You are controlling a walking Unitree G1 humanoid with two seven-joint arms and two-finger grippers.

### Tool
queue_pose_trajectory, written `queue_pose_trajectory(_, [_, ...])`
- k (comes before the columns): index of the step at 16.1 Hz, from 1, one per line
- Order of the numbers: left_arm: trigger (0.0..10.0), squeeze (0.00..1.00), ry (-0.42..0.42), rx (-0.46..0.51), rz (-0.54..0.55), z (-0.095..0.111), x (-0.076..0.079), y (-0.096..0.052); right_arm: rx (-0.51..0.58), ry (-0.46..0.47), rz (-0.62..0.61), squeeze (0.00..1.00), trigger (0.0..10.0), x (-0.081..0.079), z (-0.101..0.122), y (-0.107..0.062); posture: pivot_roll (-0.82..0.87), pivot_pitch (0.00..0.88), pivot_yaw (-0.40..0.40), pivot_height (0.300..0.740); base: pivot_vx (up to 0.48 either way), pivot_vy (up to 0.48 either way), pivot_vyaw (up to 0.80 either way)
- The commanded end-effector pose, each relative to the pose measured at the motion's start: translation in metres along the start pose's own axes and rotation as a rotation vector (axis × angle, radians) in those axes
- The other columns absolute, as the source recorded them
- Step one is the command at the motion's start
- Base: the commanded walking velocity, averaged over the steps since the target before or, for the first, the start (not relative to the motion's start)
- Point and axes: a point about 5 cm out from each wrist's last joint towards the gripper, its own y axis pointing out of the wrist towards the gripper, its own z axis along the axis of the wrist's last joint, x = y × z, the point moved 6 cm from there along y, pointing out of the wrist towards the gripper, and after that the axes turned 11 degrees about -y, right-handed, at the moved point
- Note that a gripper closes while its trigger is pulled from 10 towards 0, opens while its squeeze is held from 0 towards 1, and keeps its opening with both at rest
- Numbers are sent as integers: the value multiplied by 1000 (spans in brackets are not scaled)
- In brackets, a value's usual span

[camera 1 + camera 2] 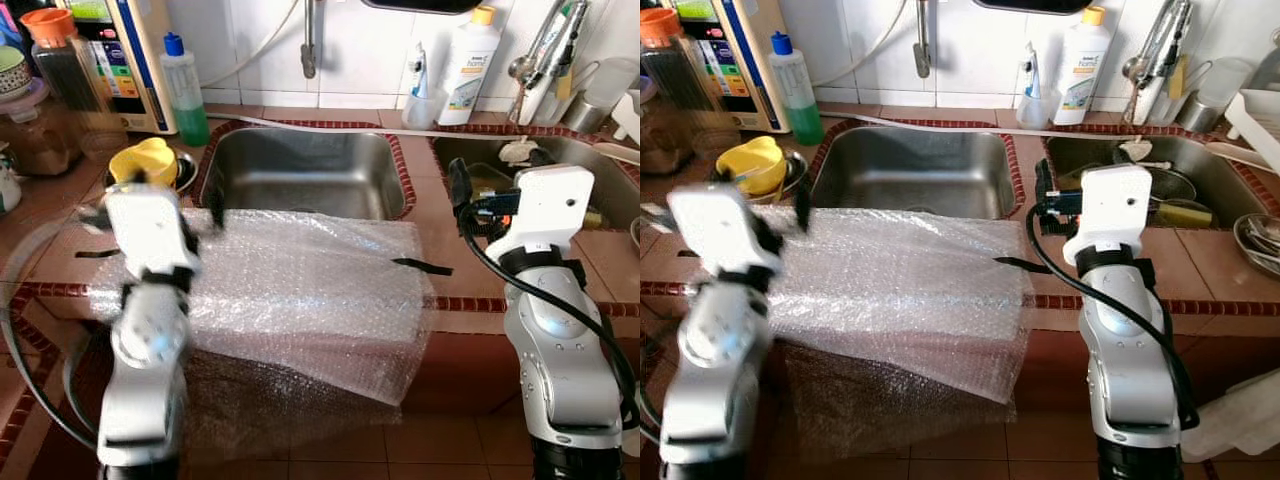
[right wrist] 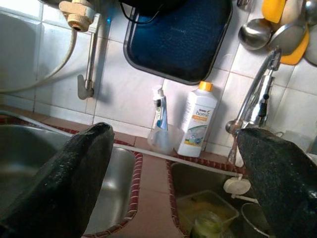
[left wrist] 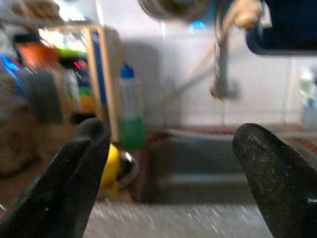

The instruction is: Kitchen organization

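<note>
left eye view shows you a sheet of bubble wrap (image 1: 300, 290) draped over the front edge of the tiled bench (image 1: 450, 260), just before the empty steel sink (image 1: 300, 170). your left claw (image 3: 168, 168) hovers above its left end, fingers spread wide, gripping nothing. your right claw (image 2: 173, 173) gapes equally, empty, raised between the two sinks.

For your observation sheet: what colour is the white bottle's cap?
Yellow-orange cap; clearest in the right wrist view.
</note>
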Motion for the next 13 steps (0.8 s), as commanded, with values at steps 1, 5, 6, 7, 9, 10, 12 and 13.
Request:
queue_pose_trajectory(1, [10000, 0, -6, -3, -28, 1, 5, -2, -16, 8, 2, 0, 10000, 1, -3, -1, 27, 29, -2, 740, 0, 0, 0])
queue_pose_trajectory(5, [10000, 0, 23, -24, -47, -2, 3, -15, -74, 21, 17, 0, 10000, -1, -17, -14, 31, 36, -5, 740, 0, 0, 0])
queue_pose_trajectory(6, [10000, 0, 27, -30, -44, -3, 2, -15, -81, 25, 20, 0, 10000, -2, -19, -16, 30, 34, -6, 740, 0, 0, 0])
queue_pose_trajectory(7, [10000, 0, 28, -32, -40, -4, 2, -16, -88, 27, 23, 0, 10000, -2, -20, -17, 28, 35, -6, 740, 0, 0, 0])
queue_pose_trajectory(9, [10000, 0, 38, -38, -43, -6, 4, -16, -93, 25, 28, 0, 10000, -3, -22, -18, 24, 35, -6, 740, 0, 0, 0])
queue_pose_trajectory(10, [10000, 0, 42, -45, -44, -9, 5, -17, -97, 22, 31, 0, 10000, -3, -23, -18, 23, 34, -7, 740, 0, 0, 0])
queue_pose_trajectory(12, [10000, 0, 49, -46, -46, -9, 5, -17, -98, 19, 33, 0, 10000, -3, -23, -18, 25, 35, -7, 740, 0, 0, 0])
queue_pose_trajectory(13, [10000, 0, 53, -47, -46, -9, 4, -17, -98, 19, 34, 0, 10000, -3, -23, -17, 27, 36, -6, 740, 0, 0, 0])
